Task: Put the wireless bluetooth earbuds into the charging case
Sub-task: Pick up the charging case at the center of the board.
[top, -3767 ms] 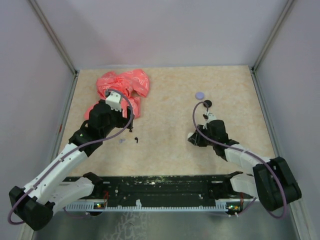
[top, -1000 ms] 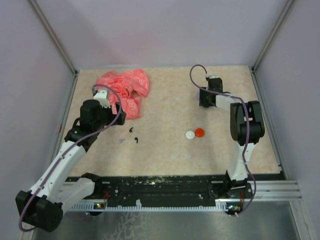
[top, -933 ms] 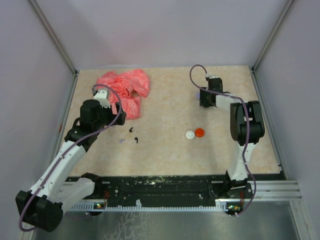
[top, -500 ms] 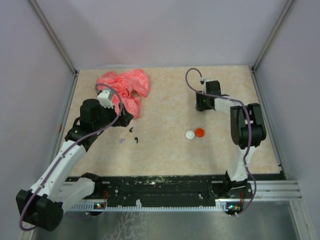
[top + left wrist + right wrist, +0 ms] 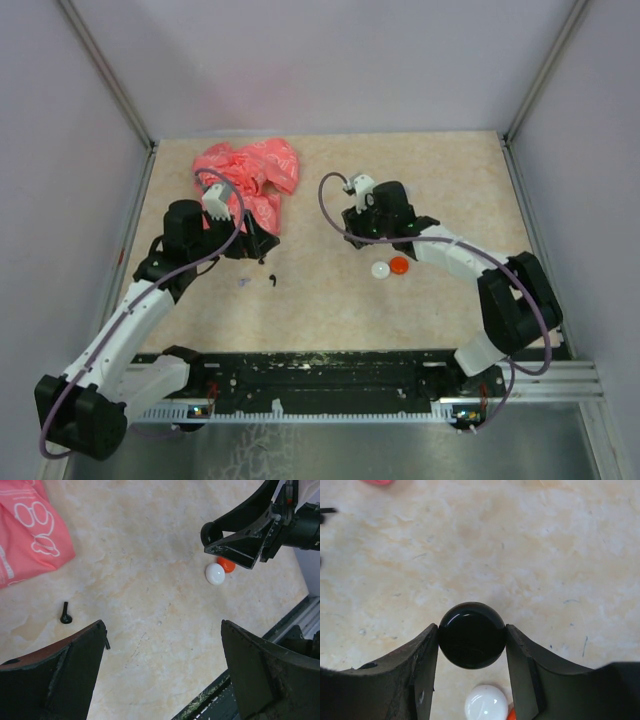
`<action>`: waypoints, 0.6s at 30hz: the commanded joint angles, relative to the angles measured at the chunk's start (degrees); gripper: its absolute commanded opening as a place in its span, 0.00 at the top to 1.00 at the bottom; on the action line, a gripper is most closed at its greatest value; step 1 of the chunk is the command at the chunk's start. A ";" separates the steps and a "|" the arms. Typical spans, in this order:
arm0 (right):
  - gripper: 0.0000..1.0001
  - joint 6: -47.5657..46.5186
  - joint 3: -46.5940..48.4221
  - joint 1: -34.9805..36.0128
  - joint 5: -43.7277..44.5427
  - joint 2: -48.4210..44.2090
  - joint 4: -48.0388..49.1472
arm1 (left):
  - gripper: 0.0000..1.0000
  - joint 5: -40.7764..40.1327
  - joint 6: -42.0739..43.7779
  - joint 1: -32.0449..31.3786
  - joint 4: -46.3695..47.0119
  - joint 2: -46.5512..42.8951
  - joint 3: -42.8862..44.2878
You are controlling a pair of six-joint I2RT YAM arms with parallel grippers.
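Observation:
My right gripper (image 5: 471, 645) is shut on a glossy black round disc (image 5: 471, 635) and holds it above the table, behind and to the left of a white disc (image 5: 487, 705) and an orange disc (image 5: 400, 265). In the top view this gripper (image 5: 372, 230) is at the table's middle. My left gripper (image 5: 162, 630) is open and empty, above bare table. A tiny black stemmed earbud (image 5: 64, 616) lies just left of its left finger, and a second one (image 5: 106, 642) peeks out beside that finger. Two black earbuds (image 5: 273, 281) and a pale purple one (image 5: 243, 283) show in the top view.
A crumpled pink plastic bag (image 5: 250, 175) lies at the back left, and also shows in the left wrist view (image 5: 25, 530). The white disc (image 5: 380, 269) and the orange disc touch each other right of centre. Grey walls close in the table on three sides.
My right arm has swung from the back right to the table's middle, carrying the black disc. My left gripper has shifted a little to the right, over the earbuds.

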 commanded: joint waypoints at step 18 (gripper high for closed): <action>0.56 -29.04 -8.09 10.17 -24.03 -20.39 7.51 | 0.19 25.56 -11.25 -0.80 15.97 3.35 -4.16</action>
